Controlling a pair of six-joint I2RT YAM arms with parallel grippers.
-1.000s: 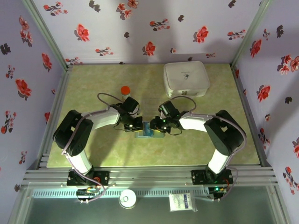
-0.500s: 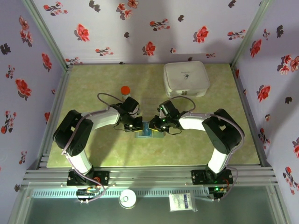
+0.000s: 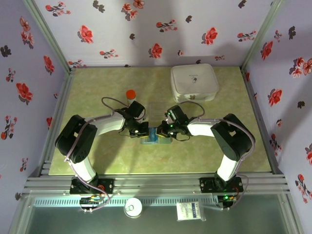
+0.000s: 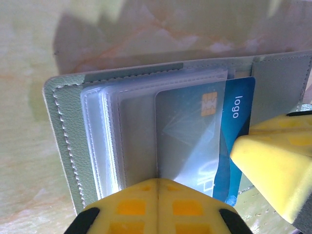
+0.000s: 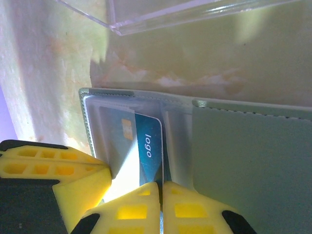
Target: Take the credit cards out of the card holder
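Note:
The grey-blue card holder (image 3: 155, 136) lies open on the table between both grippers. In the left wrist view its left panel (image 4: 63, 141) carries clear plastic sleeves, and a blue credit card (image 4: 236, 122) printed "logo" sticks partly out of one sleeve to the right. My left gripper (image 4: 158, 183) is shut, its tips down on the sleeves at the card's left edge. My right gripper (image 5: 161, 187) is shut on the near edge of the blue credit card (image 5: 148, 146). The holder's right panel (image 5: 253, 165) lies flat beside it. The two grippers nearly touch over the holder (image 3: 153, 131).
A large white rounded box (image 3: 194, 82) stands at the back right. A small red-capped object (image 3: 130, 94) sits behind the left arm. A clear plastic tray (image 5: 195, 12) lies just beyond the holder. Metal frame rails border the mat.
My right gripper's fingers have closed onto the blue card's edge and shifted slightly. The left gripper stayed shut in place on the holder.

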